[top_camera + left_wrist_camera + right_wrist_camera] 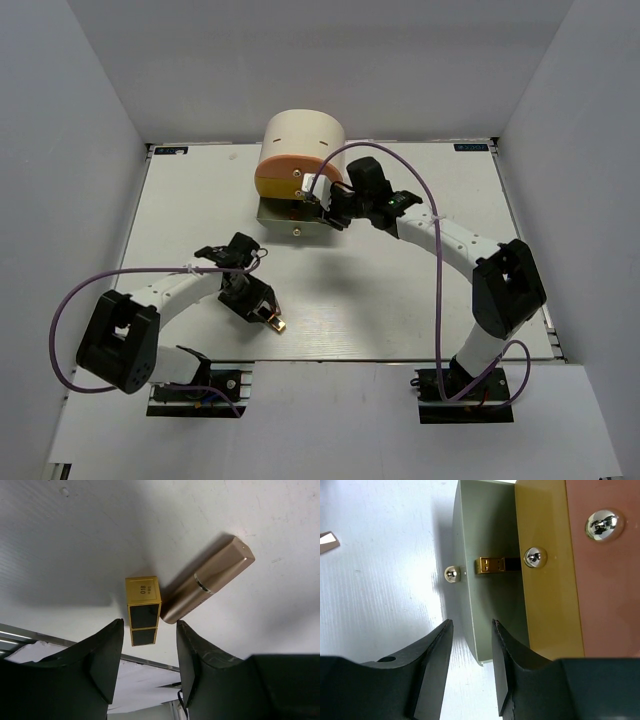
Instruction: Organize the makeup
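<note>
A gold-and-black case (143, 611) stamped "01B" lies flat on the white table (400, 300). A line of smaller print under the number is too fine to read. Touching its upper right corner, a copper lipstick (207, 580) rests on its side at an angle. The left gripper (150, 630) hangs over the case's near end, its black fingers (112, 655) half open on either side with the case close to the left one. From above the pair appears only as a gold glint near the table's front, largely masked by the arm.

At the back of the table stands a cream cylindrical box (305, 130) with its lowest drawer drawn out. Up close, that olive drawer (470, 540) sits below a yellow drawer (545, 605) and a terracotta drawer (605, 605), each with a chrome knob (451, 573). A second gold-and-black case (492, 565) shows inside the olive drawer, its far end hidden under the yellow front. The right gripper (471, 625) faces the olive front, fingers parted by a narrow gap and pinching nothing visible. Whether they touch the drawer cannot be told. A tan fragment (327, 541) is cut off at the left edge of that view.

Plain grey walls (90, 100) enclose the table, and purple cables (60, 320) loop from both arms.
</note>
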